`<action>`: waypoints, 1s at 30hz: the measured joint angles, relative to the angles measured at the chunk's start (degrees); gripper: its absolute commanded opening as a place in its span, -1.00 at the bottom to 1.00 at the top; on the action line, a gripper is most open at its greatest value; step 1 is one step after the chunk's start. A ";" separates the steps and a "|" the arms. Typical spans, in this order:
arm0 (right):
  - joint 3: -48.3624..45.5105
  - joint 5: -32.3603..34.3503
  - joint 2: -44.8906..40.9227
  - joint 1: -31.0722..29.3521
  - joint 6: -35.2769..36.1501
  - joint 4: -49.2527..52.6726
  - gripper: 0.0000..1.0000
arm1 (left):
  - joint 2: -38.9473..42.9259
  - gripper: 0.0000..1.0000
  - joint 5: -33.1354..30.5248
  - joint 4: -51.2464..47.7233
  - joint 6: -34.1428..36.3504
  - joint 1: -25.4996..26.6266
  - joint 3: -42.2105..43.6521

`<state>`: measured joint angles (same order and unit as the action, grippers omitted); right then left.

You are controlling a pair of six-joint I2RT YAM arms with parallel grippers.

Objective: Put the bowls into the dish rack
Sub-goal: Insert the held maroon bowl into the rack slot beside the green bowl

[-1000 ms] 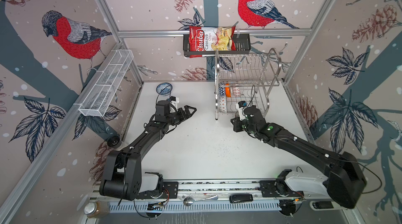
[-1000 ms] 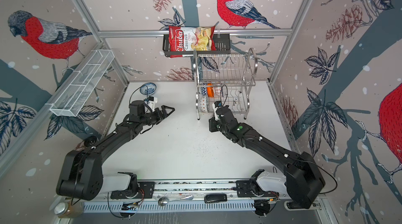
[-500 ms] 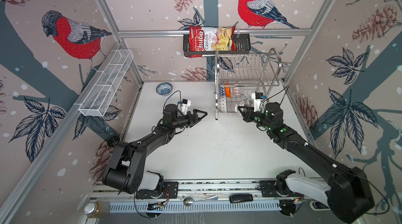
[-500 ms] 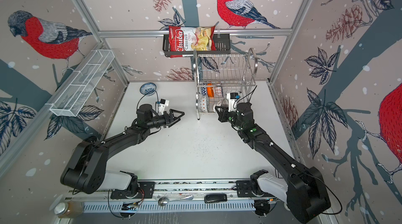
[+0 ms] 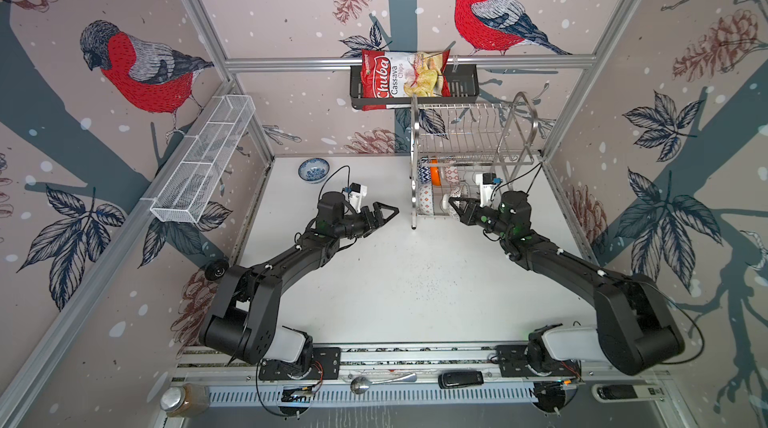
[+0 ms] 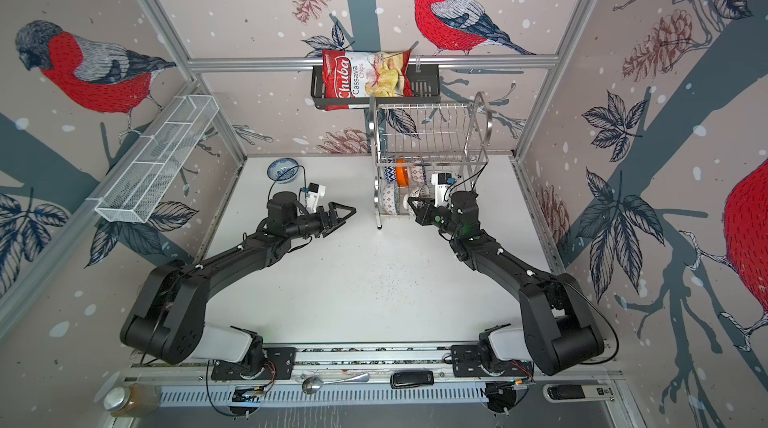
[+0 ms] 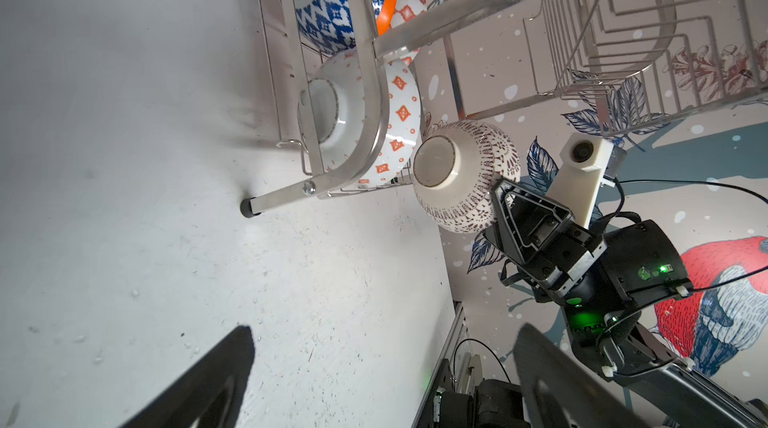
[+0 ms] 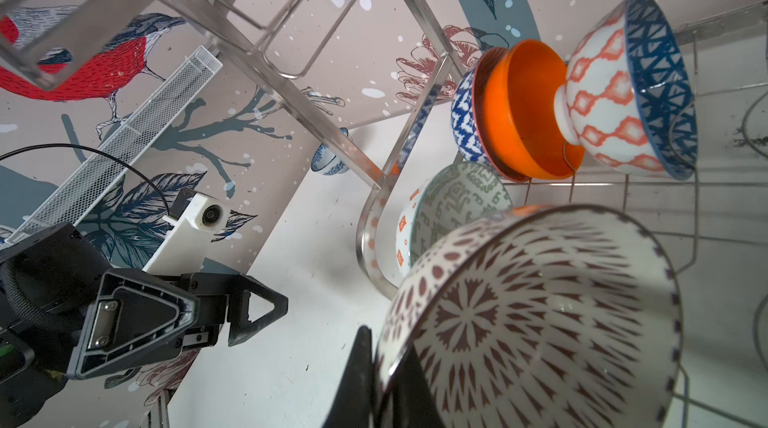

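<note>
The dish rack [image 5: 412, 197] [image 6: 376, 197] stands at the back right. My right gripper [image 5: 453, 205] [image 6: 411, 203] [image 7: 496, 193] [image 8: 374, 363] is shut on the rim of the white bowl with dark dots [image 7: 461, 176] [image 8: 540, 313]. It holds this bowl on its side at the front of the lower tier. There a grey-green bowl [image 8: 461, 201], an orange bowl [image 8: 523, 114] and a blue triangle-patterned bowl [image 8: 615, 114] stand on edge. A blue-floral bowl [image 5: 313, 169] [image 6: 283, 168] sits on the table at the back left. My left gripper [image 5: 390, 214] [image 6: 349, 214] [image 7: 384, 328] hangs open and empty left of the rack.
A black basket [image 5: 461, 87] with a chips bag [image 5: 403, 77] hangs on the back wall above the rack. A white mesh basket [image 5: 203, 160] lines the left wall. A spoon [image 5: 374, 382], a jar [image 5: 183, 399] and a black remote [image 5: 461, 379] lie at the front rail.
My right arm has moved its gripper back and brought the dotted bowl to the lower tier's front. My left gripper has moved right, away from the blue-floral bowl, still open.
</note>
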<state>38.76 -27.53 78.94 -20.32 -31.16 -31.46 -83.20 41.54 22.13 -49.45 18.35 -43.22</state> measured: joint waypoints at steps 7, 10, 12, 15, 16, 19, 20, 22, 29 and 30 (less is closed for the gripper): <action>1.66 -4.04 6.27 1.62 -1.97 -7.28 -1.00 | -2.78 0.95 -4.13 1.75 -0.09 1.40 -1.31; 1.73 -6.32 8.68 2.03 -2.64 -10.01 -1.00 | -5.31 0.96 -4.20 1.11 0.04 2.38 -2.27; 1.73 -7.76 9.90 2.32 -3.50 -11.72 -1.00 | -6.01 0.96 -4.26 0.70 0.98 2.38 -3.10; 1.73 -9.55 11.39 2.49 -3.69 -13.92 -1.00 | -6.16 0.95 -4.39 0.87 1.49 2.40 -3.19; 1.70 -10.27 11.91 2.71 -3.72 -14.78 -1.00 | -6.29 0.96 -4.37 0.87 1.57 2.43 -3.19; 1.68 -11.98 13.92 3.61 -5.20 -17.81 -1.00 | -6.69 0.95 -4.42 0.87 1.75 2.43 -3.19; 1.84 -12.41 14.67 3.85 -5.46 -18.38 -1.00 | -6.88 0.96 -4.39 0.92 1.73 2.43 -3.19; 2.34 -13.60 16.70 4.22 -6.71 -19.85 -1.00 | -7.23 0.95 -4.37 0.92 1.70 2.49 -3.19; 3.93 -16.48 20.83 4.59 -9.49 -24.26 -1.00 | -7.28 0.95 -4.44 0.76 1.92 2.75 -3.19; 4.20 -16.74 21.22 4.59 -9.53 -24.65 -1.00 | -7.28 0.96 -4.44 0.74 1.95 2.80 -3.19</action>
<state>42.96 -44.27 100.16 -15.73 -40.69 -56.12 -90.48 37.10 22.87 -47.51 21.15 -46.41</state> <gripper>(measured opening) 0.098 0.977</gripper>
